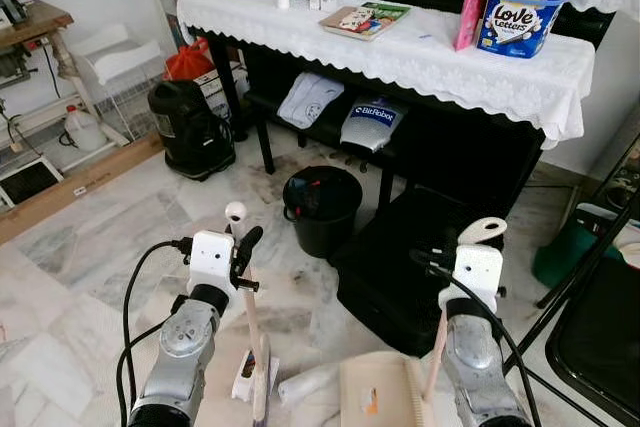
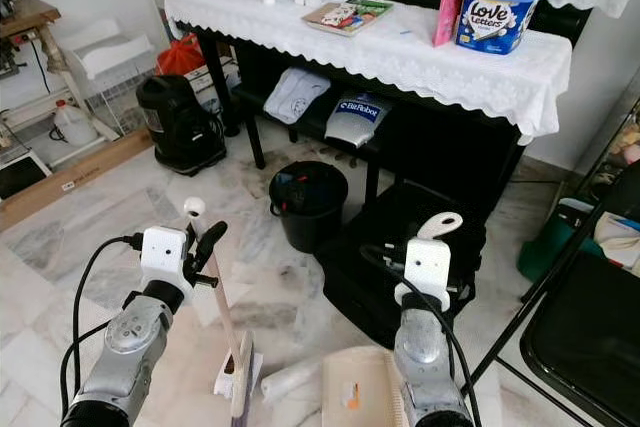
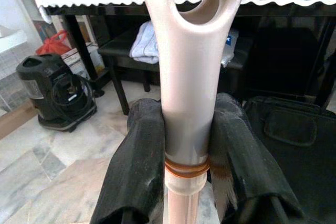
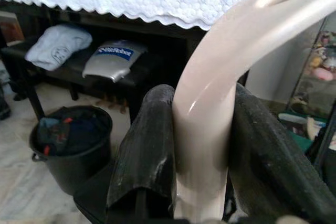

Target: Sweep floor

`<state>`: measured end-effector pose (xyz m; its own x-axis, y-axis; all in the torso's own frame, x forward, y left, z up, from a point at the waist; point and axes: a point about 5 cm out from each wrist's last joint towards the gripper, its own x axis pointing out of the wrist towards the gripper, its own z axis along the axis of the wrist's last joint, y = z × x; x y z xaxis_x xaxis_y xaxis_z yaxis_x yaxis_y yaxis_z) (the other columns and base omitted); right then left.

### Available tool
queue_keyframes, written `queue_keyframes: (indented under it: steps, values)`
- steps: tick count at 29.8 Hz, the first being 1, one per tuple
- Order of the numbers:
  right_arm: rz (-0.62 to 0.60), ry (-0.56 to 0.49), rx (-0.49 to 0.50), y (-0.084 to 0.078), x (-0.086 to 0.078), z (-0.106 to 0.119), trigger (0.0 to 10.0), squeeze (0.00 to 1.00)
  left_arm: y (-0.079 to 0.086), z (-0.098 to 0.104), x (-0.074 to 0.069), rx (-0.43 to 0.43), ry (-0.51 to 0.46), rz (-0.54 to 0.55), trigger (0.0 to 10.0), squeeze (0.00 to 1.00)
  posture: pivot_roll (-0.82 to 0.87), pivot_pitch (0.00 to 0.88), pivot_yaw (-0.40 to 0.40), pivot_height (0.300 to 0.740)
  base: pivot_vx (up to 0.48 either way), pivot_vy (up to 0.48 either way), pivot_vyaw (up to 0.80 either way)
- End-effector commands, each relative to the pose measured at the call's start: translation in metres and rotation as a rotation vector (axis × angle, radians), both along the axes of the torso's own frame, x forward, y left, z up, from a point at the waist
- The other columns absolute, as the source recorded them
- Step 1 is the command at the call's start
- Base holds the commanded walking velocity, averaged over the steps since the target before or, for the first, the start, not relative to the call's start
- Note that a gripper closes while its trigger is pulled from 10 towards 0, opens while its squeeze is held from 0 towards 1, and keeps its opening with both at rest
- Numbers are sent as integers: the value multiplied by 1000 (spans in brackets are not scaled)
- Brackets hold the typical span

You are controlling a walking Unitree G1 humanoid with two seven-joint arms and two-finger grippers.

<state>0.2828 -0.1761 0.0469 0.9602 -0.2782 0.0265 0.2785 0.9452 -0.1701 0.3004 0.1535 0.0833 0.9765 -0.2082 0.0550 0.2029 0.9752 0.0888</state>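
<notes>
Left gripper (image 1: 246,247) is clamping the cream broom handle (image 3: 191,77) just below its hanging hole; both black fingers (image 3: 137,166) are pressing flush against the shaft, with an orange band around the shaft at the grip. The handle is running down and slightly tilted toward the marble floor (image 1: 90,247), where the broom head (image 1: 258,377) is resting beside a small white scrap (image 1: 243,379).

Right gripper (image 2: 432,237) is closed around the curved cream dustpan handle (image 4: 210,124), fingers (image 4: 147,150) touching it on both sides. The dustpan (image 1: 375,392) is sitting low at the floor between the two arms, with a white crumpled roll (image 1: 305,385) just beside its left edge.

Ahead: a black bucket (image 1: 322,209) is standing on the floor next to a black bag (image 1: 400,277). Behind these is a table with a white lace cloth (image 1: 420,47), carrying a blue "Love Letters" tub (image 1: 525,2) and a book (image 1: 365,19). A black vacuum (image 1: 188,129) is sitting to the left.
</notes>
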Motion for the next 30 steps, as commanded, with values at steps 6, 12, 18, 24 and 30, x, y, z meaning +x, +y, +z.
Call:
queue_keyframes:
  steps: [6, 12, 18, 24, 30]
  values:
    - [-64, 26, -36, -7, -11, -11, 10000, 0, 1, 6, 4, -26, -24, -9, 10000, 0, 87, 44, 92, 740, 0, 0, 0]
    - [-86, 48, -71, -10, -14, -17, 10000, 0, 3, 1, 4, -64, 7, -8, 10000, 0, 89, 47, 96, 740, 0, 0, 0]
    - [-104, 57, -88, -11, -16, -21, 10000, 0, 1, -3, 3, -71, 46, -61, 10000, 0, 96, 48, 99, 740, 0, 0, 0]
    - [-113, 44, -113, -11, -15, -19, 10000, 0, -2, -11, 1, -133, 129, -127, 10000, 0, 99, 47, 103, 740, 0, 0, 0]
    - [-115, 6, -120, -12, -7, -13, 10000, 0, -1, -10, 0, -140, 138, -140, 10000, 0, 106, 47, 106, 740, 0, 0, 0]
